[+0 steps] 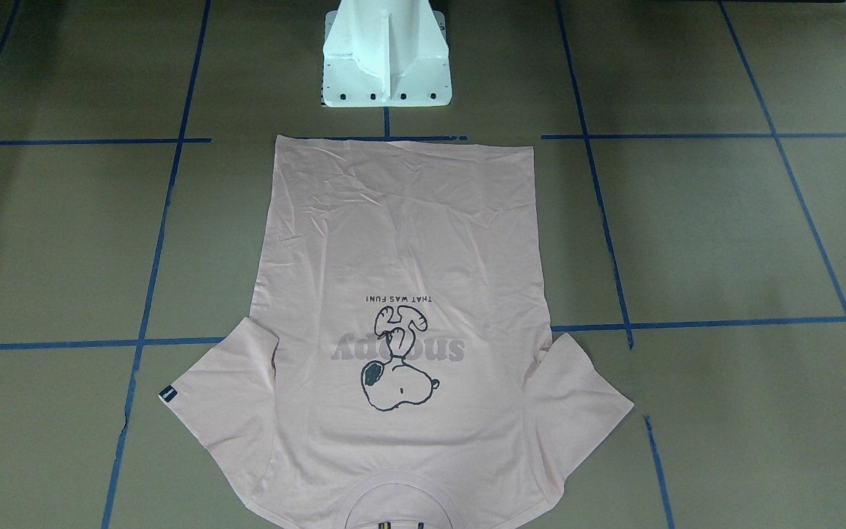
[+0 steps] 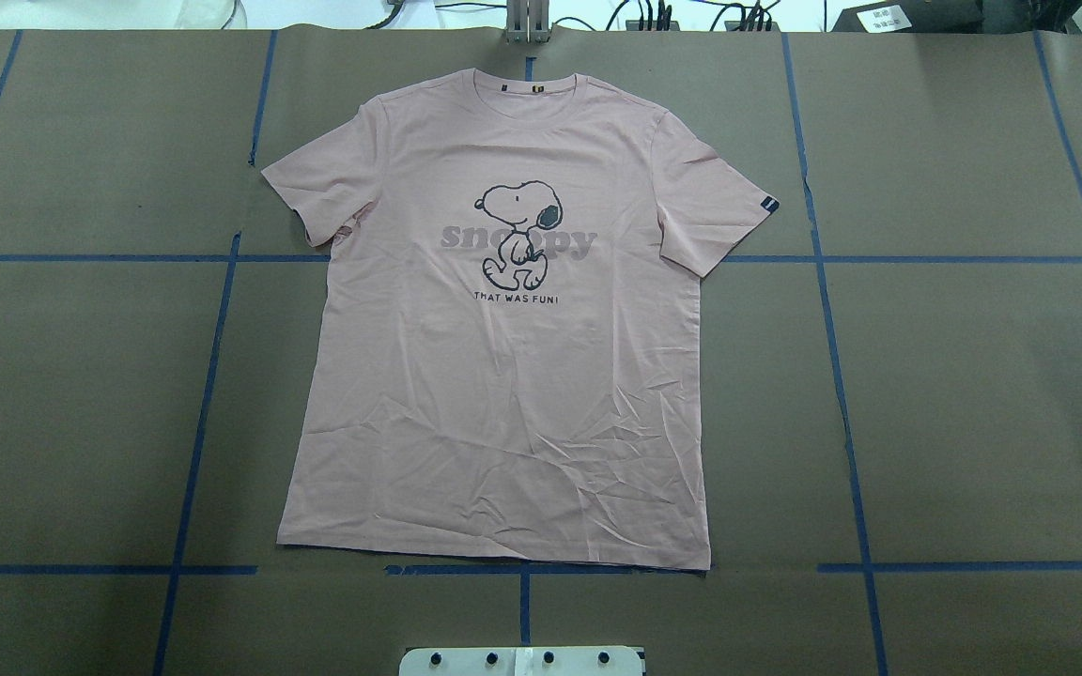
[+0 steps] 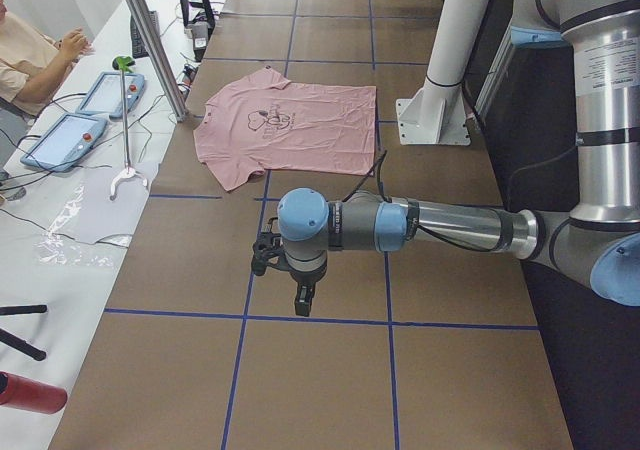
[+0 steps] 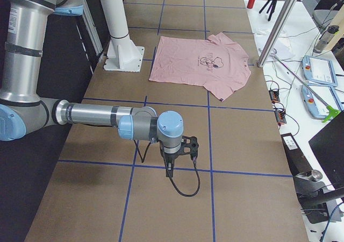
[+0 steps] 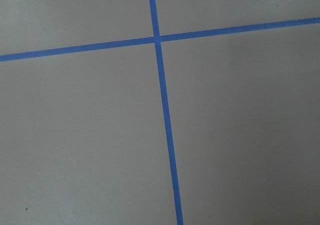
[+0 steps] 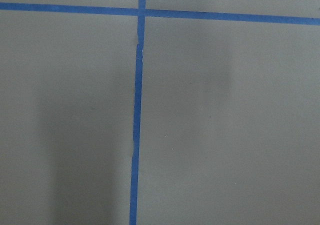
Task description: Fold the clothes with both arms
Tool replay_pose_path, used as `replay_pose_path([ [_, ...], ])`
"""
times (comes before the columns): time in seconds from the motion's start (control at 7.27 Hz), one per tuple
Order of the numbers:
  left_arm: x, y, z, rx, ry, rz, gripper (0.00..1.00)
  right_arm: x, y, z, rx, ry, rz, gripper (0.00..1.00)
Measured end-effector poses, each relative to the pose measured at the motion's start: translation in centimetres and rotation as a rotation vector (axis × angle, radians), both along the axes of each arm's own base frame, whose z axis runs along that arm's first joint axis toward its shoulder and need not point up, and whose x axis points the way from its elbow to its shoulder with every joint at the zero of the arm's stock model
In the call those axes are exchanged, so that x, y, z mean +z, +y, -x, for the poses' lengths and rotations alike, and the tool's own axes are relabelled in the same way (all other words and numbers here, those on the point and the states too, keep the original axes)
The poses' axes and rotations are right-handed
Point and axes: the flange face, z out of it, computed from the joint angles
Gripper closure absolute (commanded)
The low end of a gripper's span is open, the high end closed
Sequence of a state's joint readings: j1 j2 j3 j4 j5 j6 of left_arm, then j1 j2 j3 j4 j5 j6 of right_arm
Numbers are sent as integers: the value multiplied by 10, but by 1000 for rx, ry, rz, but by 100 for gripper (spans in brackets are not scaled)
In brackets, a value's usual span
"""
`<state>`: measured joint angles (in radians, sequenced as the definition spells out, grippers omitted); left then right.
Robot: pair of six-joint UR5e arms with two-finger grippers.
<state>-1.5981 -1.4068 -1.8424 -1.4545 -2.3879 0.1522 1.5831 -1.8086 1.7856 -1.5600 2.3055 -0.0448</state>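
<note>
One brown taped table [image 2: 973, 376] carries the pale pink T-shirt [image 2: 503, 394] flat, print up, hem toward the white pedestal [image 1: 386, 59], with left arm [image 3: 450, 228] and right arm [image 4: 97, 114] well apart from it, left gripper [image 3: 303, 305] and right gripper [image 4: 170, 169] pointing down, claw width impossible to tell.

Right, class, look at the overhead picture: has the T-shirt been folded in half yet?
No, the T-shirt lies spread flat with its print facing up and both sleeves out to the sides.
</note>
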Motion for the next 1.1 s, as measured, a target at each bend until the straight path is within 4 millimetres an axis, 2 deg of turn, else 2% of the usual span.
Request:
replay_pose_path([
  [0.28,-1,-1,-1,3,0,-4,0,-2,-2,0,0,1,-5,0],
  [0.55,-5,-2,-2,4,0,-24,0,-19,-19,6,-12,7,-97,0],
  [0.83,-16,-9,-2,5,-6,-123,0,-50,-66,20,-42,7,-298,0],
  [0.96,-28,-15,-2,6,-9,-220,0,-63,-86,24,-48,-1,-368,0],
  [1.1,-46,-31,-2,4,-14,-362,0,-74,-100,27,-54,-23,-409,0],
])
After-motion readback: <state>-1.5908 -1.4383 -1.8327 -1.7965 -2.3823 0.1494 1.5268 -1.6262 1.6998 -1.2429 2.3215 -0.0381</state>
